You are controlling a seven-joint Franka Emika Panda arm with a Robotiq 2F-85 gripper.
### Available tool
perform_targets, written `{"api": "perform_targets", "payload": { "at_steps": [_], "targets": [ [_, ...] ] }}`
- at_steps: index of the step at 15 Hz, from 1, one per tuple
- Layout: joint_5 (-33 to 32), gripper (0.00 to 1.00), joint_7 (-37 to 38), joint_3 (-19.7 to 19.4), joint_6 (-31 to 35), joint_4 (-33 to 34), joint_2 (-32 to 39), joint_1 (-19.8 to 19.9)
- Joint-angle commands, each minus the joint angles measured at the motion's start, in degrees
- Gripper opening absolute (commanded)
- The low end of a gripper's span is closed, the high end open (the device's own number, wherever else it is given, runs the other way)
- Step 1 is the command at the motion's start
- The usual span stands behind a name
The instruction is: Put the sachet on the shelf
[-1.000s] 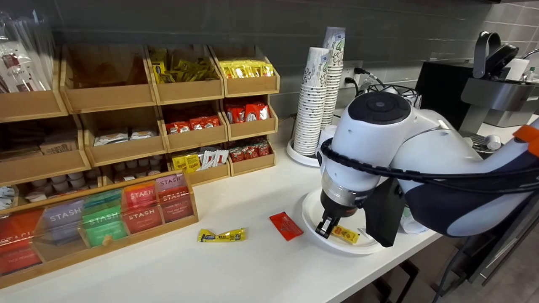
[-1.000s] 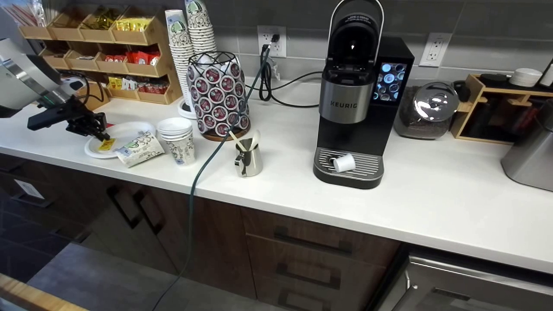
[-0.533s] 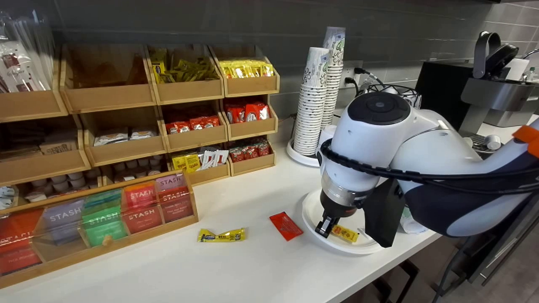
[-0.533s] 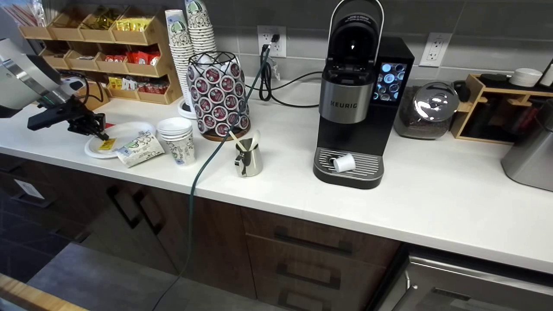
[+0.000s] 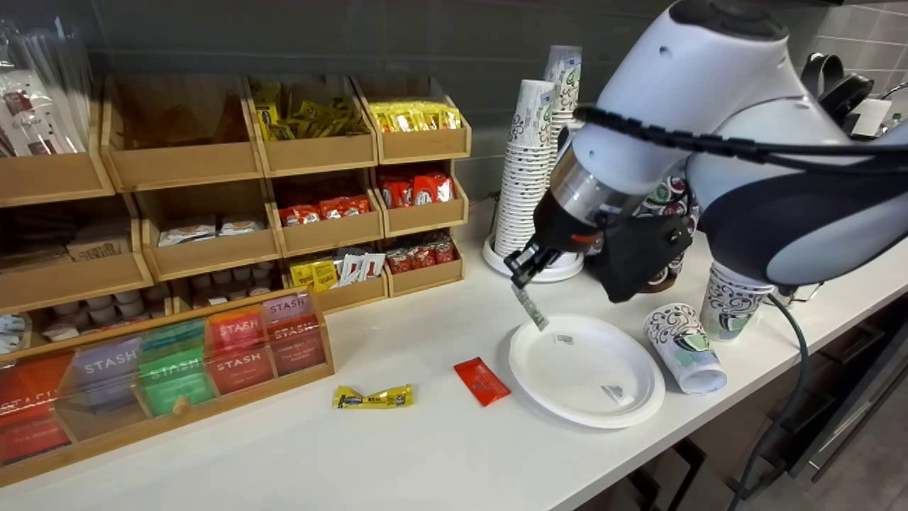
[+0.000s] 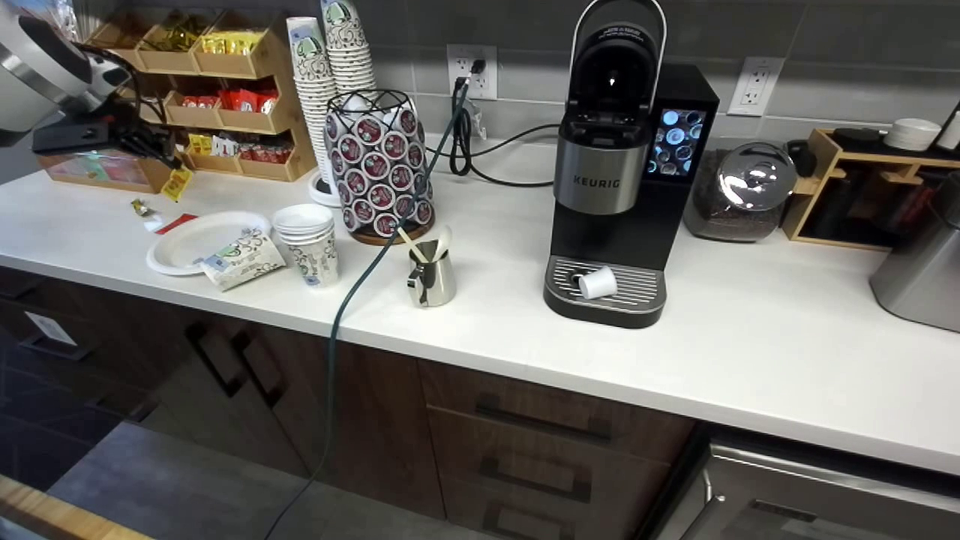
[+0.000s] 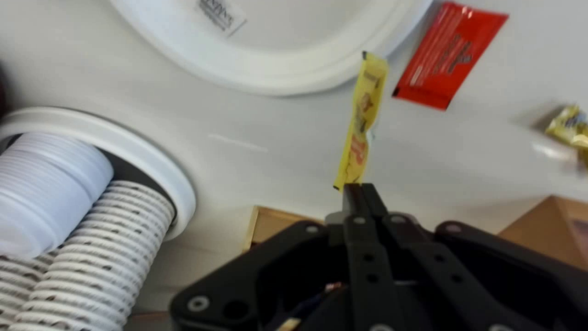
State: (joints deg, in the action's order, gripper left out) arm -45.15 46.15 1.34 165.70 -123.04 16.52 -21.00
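Gripper pinches one end of the yellow sachet, tilted above the bench. Carrying seems the step in hand; next, lift and reach to the shelf along the back edge, over its front boards. Lower sits the plate, toward the front edge, a red packet beside it, then a longer yellow packet. Tall cups near the back edge and, farther, a tea box before the shelf could get bumped.

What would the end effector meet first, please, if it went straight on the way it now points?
Most likely the counter near the plate, with the sachet held in the end effector probably touching down first; its height above the surface is hard to judge.
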Motion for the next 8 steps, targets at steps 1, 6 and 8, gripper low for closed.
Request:
{"api": "perform_targets", "payload": {
  "at_steps": [1, 6, 8],
  "targets": [
    [5.63, 0.00, 1.76, 0.76, 6.07, -2.30, -2.99, 3.22],
    [2.24, 0.00, 7.00, -1.79, 3.83, 0.39, -2.10, 0.48],
    [2.11, 0.00, 16.67, -3.57, 3.63, 3.78, -1.64, -2.27]
  ]
}}
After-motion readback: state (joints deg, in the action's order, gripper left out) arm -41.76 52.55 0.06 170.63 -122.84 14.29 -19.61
